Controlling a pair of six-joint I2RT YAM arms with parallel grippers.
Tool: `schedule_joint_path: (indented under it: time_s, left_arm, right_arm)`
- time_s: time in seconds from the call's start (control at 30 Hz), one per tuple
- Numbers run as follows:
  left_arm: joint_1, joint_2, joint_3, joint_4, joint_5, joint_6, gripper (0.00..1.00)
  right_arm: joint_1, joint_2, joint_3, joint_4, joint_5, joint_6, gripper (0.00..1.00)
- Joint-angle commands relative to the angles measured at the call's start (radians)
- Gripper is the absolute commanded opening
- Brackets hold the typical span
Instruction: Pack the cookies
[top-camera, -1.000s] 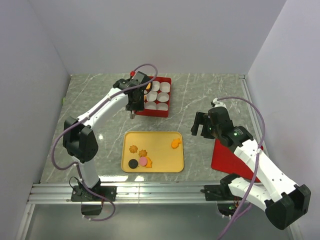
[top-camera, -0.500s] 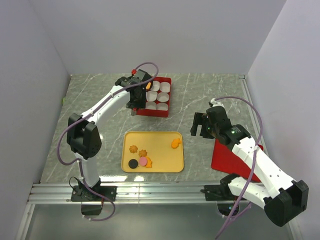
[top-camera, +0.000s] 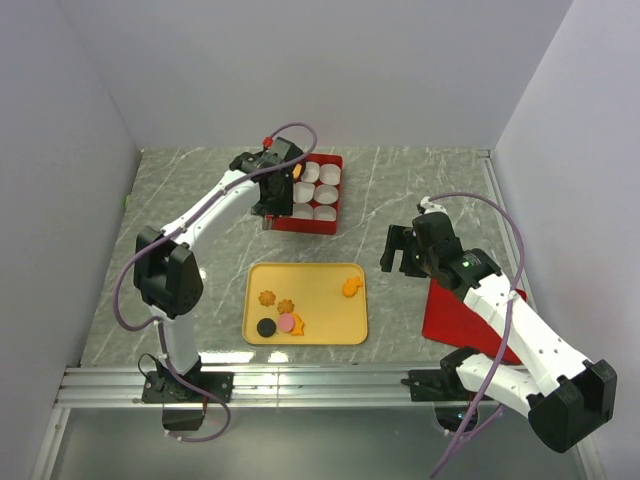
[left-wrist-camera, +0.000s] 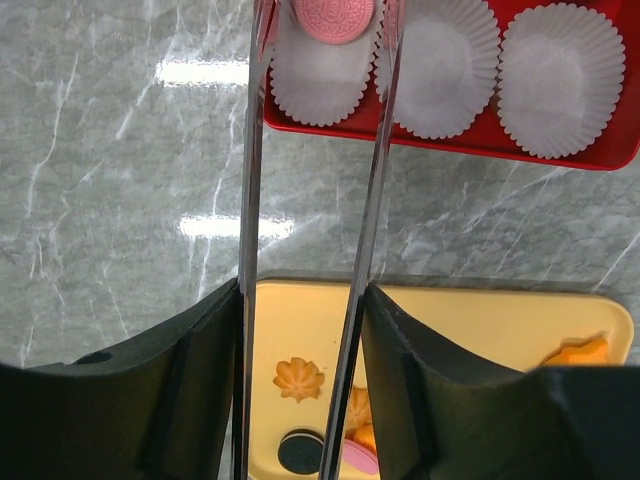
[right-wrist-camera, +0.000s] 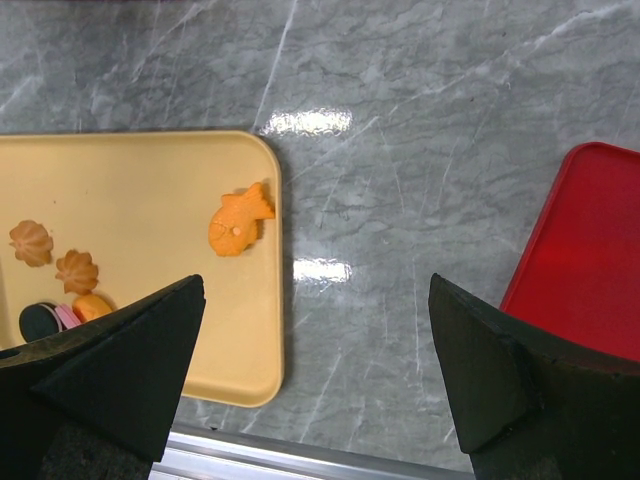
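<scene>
The cookies lie on a yellow tray (top-camera: 325, 312): two tan flower shapes (top-camera: 266, 297), a black round (top-camera: 265, 326), a pink round (top-camera: 287, 322), an orange piece beside it and an orange fish (top-camera: 351, 288). A red box (top-camera: 331, 228) holds white paper cups; one far cup holds an orange cookie (top-camera: 299, 171). My left gripper (top-camera: 266, 222) hangs over the box's near-left corner. In the left wrist view its long thin fingers (left-wrist-camera: 252, 200) straddle a cup (left-wrist-camera: 320, 85) with a pink cookie (left-wrist-camera: 333, 15) in it, with a gap on the cookie's left side. My right gripper (top-camera: 398, 258) is wide open and empty.
A red lid (top-camera: 455, 318) lies at the right, partly under my right arm, and shows in the right wrist view (right-wrist-camera: 585, 250). The tray's right edge (right-wrist-camera: 275, 300) lies below my right gripper (right-wrist-camera: 316, 290). Grey walls stand on three sides.
My left gripper has moved a little away from the tray, toward the red box. My right arm has hardly moved.
</scene>
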Motion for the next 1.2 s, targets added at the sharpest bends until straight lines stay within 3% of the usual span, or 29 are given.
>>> schedule_joint_path:
  time_s: [0.0,0.27,0.43,0.73,0.9,1.17]
  left_arm:
    - [0.002,-0.066,0.066,-0.014,-0.026,0.005,0.54]
    - [-0.004,-0.204,0.068,-0.084,-0.021,-0.029,0.53]
    - [-0.046,-0.368,-0.130,-0.094,0.000,-0.076,0.52]
    - [-0.251,-0.648,-0.616,-0.025,0.064,-0.259,0.52]
    - [-0.345,-0.747,-0.720,0.000,0.120,-0.330,0.53]
    - [-0.483,-0.766,-0.739,-0.095,0.109,-0.420,0.51]
  right_arm:
    - [-0.004,-0.014,0.044,0.033,-0.010,0.005,1.00]
    - [-0.005,-0.025,0.042,0.039,-0.031,0.016,1.00]
    - [-0.005,-0.028,0.039,0.042,-0.038,0.030,1.00]
    - [-0.004,-0.074,-0.001,0.035,-0.064,0.055,1.00]
    - [-0.004,-0.101,-0.013,0.030,-0.067,0.062,1.00]
    - [-0.002,-0.132,-0.032,0.021,-0.061,0.074,1.00]
